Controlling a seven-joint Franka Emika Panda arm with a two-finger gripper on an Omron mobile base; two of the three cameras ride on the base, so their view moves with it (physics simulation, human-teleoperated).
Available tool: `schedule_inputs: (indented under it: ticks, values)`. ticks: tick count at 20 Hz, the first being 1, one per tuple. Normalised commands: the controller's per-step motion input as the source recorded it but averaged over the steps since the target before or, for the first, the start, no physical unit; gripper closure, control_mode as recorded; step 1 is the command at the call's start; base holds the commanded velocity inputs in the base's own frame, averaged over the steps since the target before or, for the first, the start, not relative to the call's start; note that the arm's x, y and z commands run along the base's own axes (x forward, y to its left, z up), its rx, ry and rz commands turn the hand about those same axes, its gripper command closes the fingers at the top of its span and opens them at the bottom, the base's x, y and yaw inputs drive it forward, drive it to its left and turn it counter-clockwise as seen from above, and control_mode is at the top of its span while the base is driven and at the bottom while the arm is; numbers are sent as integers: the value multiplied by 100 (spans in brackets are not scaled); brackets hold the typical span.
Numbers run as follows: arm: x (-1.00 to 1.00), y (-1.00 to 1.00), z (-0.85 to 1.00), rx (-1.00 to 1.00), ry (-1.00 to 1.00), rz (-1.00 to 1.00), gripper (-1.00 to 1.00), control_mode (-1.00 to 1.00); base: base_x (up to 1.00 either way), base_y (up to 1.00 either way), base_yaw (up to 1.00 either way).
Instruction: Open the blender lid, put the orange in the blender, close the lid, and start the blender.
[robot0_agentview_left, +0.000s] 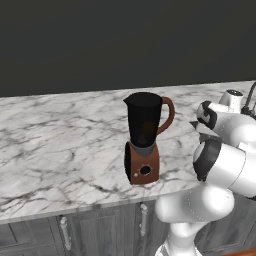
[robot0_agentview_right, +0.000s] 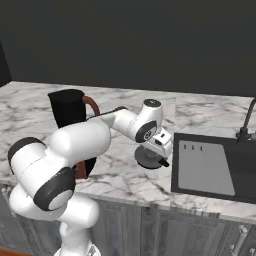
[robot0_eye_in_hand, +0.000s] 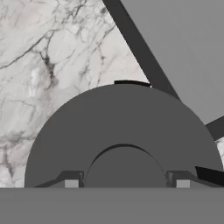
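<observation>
A: Start close in. What sits right at the hand (robot0_eye_in_hand: 124, 186)?
B: In the hand view the blender lid (robot0_eye_in_hand: 124, 131), a dark grey disc with a raised knob in the middle, lies directly below. The two finger tips (robot0_eye_in_hand: 71, 183) stand either side of that knob, apart, with the knob between them. Whether they press on it I cannot tell.

A: And where is the lid in the room?
B: The right base view shows the blender lid (robot0_agentview_right: 150, 159) down on the marble bench (robot0_agentview_right: 125, 175), between the blender and the sink, with the hand (robot0_agentview_right: 159, 156) right on top of it. It is just beside the sink's dark edge.

A: The blender itself?
B: The blender (robot0_agentview_left: 145, 137) stands upright on the bench (robot0_agentview_left: 55, 150) near the front edge, jar rim uncovered. Black tapered jar, reddish-brown handle on the side towards the arm, brown base with a round black dial facing front. The jar is too dark to see what is in it; the left base view gives only a faint warm tint low inside the glass, and I cannot say what that is.

A: Does anything block it?
B: In the right base view the white arm crosses in front of the blender (robot0_agentview_right: 67, 107), hiding most of its base and the lower part of the handle.

A: Further off?
B: The sink (robot0_agentview_right: 210, 167), a dark basin with a grey floor, and a dark tap (robot0_agentview_right: 246, 125) at its far side. Behind all runs a dark wall
</observation>
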Motion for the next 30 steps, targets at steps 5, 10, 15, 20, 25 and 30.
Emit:
schedule_inputs:
  ticks: [5, 10, 15, 20, 25, 30]
  values:
    - [-11, 0, 100, 0, -11, 0, 100, -100, 0, 0, 0]
    - [-8, 0, 100, 0, -1, 0, 100, -100, 0, 0, 0]
    - [-12, 0, 100, -2, 0, 0, 100, -100, 0, 0, 0]
    - [-17, 11, 100, -5, 0, 0, 100, -100, 0, 0, 0]
    - [-5, 41, 100, -6, 0, 1, 100, -100, 0, 0, 0]
    - [0, 60, 74, -4, 0, 3, 100, -100, 0, 0, 0]
